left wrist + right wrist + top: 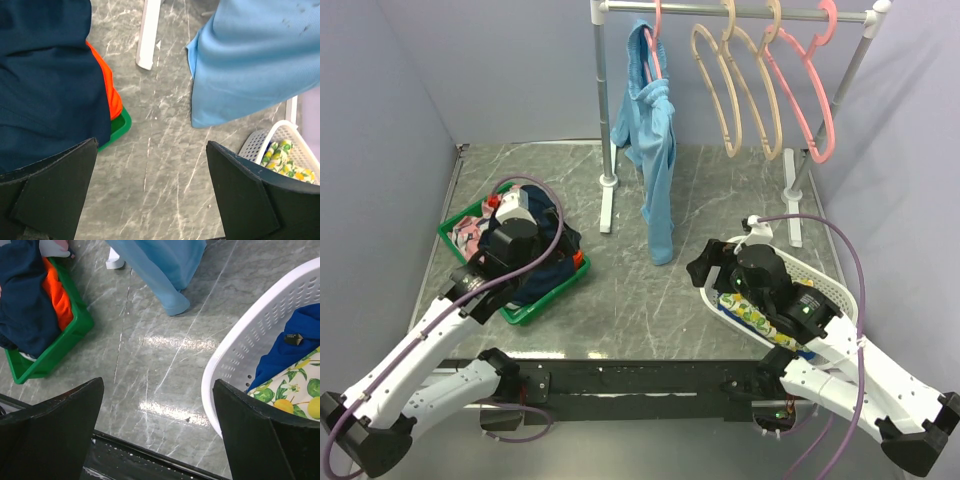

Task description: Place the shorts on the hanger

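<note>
Looks like the grab-the-shorts stage, no pickup yet. Starting on the left: got the left gripper [151, 150] spread wide and empty, hanging over the edge of the green bin [545, 300], with the shorts [45, 85] heaped in that bin on top of some orange cloth [107, 90]. Better to drop straight onto the navy heap and pinch a good fold, not the orange layer under it, then lift high enough to clear the bin rim. Moving right: need to steer round the light-blue garment [655, 150] dangling from the rail [740, 12], then aim for a cream hanger [730, 150]. Far right, same story for the right gripper [157, 390]: wide open, holding zilch, just beside the white basket [235, 350]. As for writing: only a tiny dark tag [293, 338] on blue cloth in that basket, way too small to read
</note>
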### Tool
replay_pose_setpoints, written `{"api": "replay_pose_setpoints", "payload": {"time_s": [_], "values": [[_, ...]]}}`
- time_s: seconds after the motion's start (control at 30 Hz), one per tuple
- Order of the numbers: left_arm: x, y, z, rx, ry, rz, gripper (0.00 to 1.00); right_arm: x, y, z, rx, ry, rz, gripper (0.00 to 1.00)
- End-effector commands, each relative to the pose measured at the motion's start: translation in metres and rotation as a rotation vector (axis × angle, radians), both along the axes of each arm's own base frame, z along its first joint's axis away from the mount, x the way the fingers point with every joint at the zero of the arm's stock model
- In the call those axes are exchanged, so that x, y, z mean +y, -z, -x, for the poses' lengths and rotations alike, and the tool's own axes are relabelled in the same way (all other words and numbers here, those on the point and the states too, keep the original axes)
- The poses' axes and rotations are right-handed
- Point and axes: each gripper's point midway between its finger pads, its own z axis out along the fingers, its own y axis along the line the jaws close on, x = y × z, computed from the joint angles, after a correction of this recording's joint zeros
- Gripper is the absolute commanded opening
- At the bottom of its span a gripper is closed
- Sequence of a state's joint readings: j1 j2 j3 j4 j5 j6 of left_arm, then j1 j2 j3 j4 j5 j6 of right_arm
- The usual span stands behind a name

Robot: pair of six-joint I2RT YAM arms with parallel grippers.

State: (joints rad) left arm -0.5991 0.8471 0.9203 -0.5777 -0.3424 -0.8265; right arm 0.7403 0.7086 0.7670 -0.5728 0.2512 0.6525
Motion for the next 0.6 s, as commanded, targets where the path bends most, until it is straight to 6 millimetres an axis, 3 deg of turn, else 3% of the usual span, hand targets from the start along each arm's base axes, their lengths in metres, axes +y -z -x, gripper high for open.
{"api": "replay_pose_setpoints", "payload": {"time_s": [0.0,0.4,0.57], "values": [[-0.006,-0.031,-0.004,-0.122,0.048,0.026,0.96,-0.003,-0.026,-0.006,-0.085,0.024,-0.030,0.98],[0.016,-0.041,-0.011,-0.141,-0.042,-0.067,0.96,0.003,-0.026,-0.011,-0.095,0.016,-0.040,0.99],[0.038,-0.018,-0.030,-0.081,-0.185,-0.084,0.96,0.004,-0.029,-0.010,-0.097,0.001,-0.036,1.00]]}}
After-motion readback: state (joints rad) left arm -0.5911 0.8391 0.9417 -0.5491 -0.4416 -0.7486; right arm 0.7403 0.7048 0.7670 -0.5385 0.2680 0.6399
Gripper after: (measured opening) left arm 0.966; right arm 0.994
